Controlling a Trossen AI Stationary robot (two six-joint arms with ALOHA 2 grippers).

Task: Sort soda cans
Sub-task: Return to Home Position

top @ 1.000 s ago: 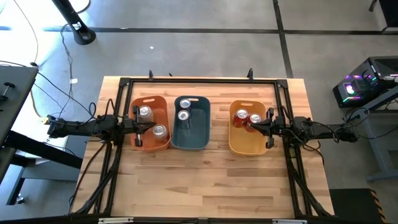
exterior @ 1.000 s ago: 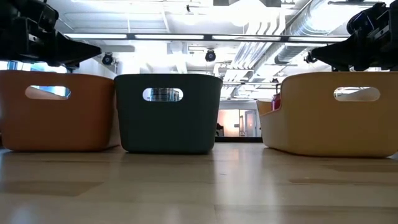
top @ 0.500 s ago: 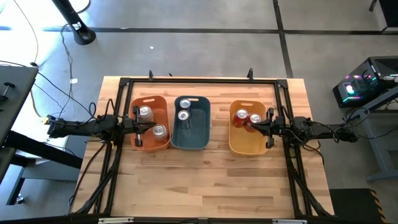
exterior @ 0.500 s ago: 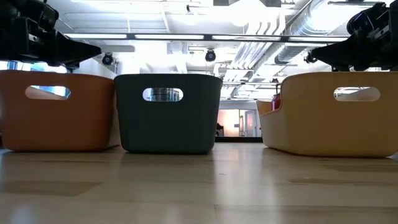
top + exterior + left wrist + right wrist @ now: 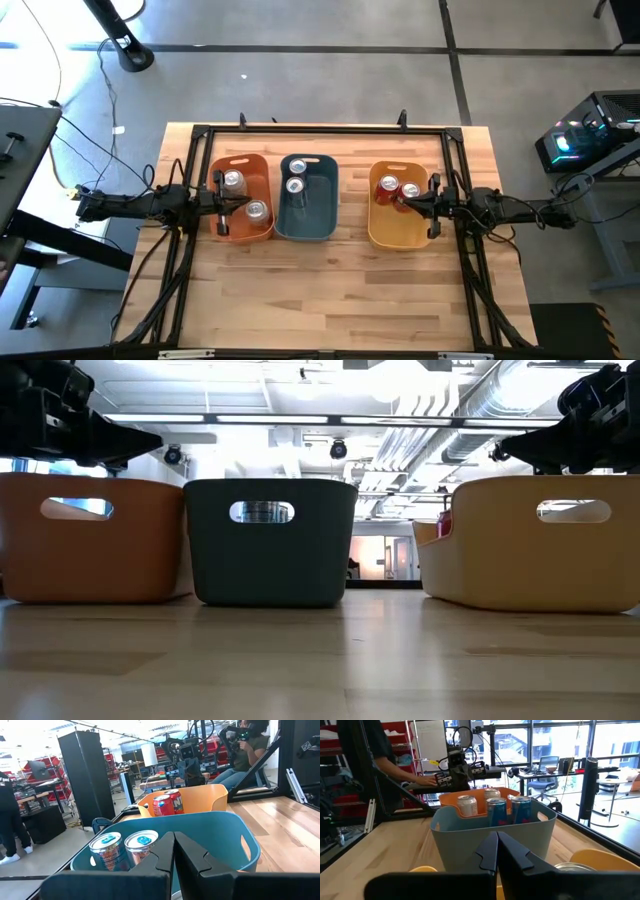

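High view: 6 cans [image 5: 296,186]; low, approx 2.

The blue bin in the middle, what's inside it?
Two soda cans stand upright, close together, in the blue bin, silver tops up. From above, the rest of its floor looks bare; whatever lies under the cans is covered.
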